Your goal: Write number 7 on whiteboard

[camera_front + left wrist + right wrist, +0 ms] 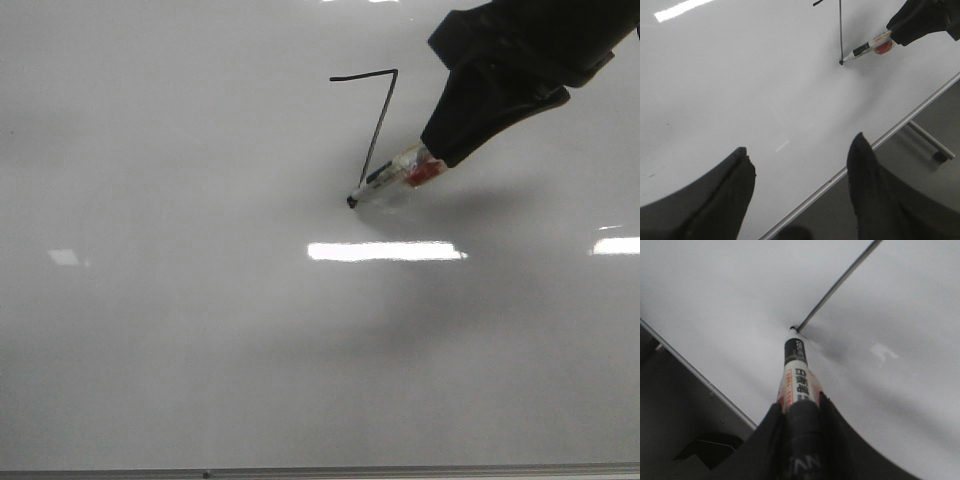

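The glossy pale whiteboard (200, 330) fills the front view. A thin black number 7 (380, 120) is drawn on it, a short top stroke and a long slanted downstroke. My right gripper (440, 155) is shut on a white and orange marker (395, 175), whose black tip touches the board at the lower end of the downstroke. The marker (796, 375) and the stroke (840, 282) also show in the right wrist view. My left gripper (800, 165) is open and empty over the board's edge. The marker (867, 47) and the 7's downstroke (840, 30) show far off in the left wrist view.
A thin metal edge strip (320, 470) borders the board at the front; it also shows in the left wrist view (880, 142) and the right wrist view (695, 372). A stand foot (932, 145) lies on the grey floor beyond the edge. Bright light glare (385, 250) sits on the board.
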Motion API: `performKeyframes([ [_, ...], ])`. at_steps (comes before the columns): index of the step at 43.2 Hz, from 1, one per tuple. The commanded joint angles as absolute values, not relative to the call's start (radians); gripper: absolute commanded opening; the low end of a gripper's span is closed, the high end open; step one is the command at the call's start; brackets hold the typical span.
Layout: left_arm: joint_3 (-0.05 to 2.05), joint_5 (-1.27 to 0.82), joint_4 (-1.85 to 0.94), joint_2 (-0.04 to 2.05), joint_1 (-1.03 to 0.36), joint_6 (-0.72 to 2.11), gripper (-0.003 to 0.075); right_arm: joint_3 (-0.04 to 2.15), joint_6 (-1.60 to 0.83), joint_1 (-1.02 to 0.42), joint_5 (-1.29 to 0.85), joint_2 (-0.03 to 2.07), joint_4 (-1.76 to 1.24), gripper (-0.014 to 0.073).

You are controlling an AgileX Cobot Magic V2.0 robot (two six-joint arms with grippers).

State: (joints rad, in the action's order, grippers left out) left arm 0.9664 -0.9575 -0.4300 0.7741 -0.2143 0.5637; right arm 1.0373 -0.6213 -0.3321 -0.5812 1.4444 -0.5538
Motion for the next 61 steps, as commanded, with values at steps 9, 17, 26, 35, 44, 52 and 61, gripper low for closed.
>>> performKeyframes([
  [9, 0.990, -0.893, -0.466, 0.772, -0.214, 0.552, 0.0407, 1.052, -0.721, -0.415, -0.736, 1.189, -0.570, -0.0066],
  [17, 0.990, -0.893, -0.466, 0.772, -0.214, 0.552, 0.0406, 1.014, -0.862, -0.436, -0.918, 1.028, -0.570, -0.0066],
  [26, 0.986, -0.891, -0.470, 0.772, -0.214, 0.552, 0.0407, 1.014, -0.883, -0.436, -1.026, 0.916, -0.570, -0.0066],
  [35, 0.982, -0.896, -0.549, 0.788, -0.214, 0.552, 0.0406, 1.014, -0.883, -0.436, -1.028, 0.906, -0.570, -0.0066],
  [44, 0.982, -0.926, -0.783, 0.845, -0.280, 0.809, 0.0407, 1.014, -0.883, -0.436, -1.026, 0.908, -0.571, -0.0066],
  [52, 1.014, -0.933, -0.826, 0.957, -0.446, 0.986, 0.0421, 1.014, -0.883, -0.436, -1.026, 0.908, -0.578, -0.0066],
  [61, 1.090, -0.922, -0.821, 1.119, -0.632, 1.053, 0.0564, 1.014, -0.883, -0.436, -1.024, 0.908, -0.590, -0.0066],
])
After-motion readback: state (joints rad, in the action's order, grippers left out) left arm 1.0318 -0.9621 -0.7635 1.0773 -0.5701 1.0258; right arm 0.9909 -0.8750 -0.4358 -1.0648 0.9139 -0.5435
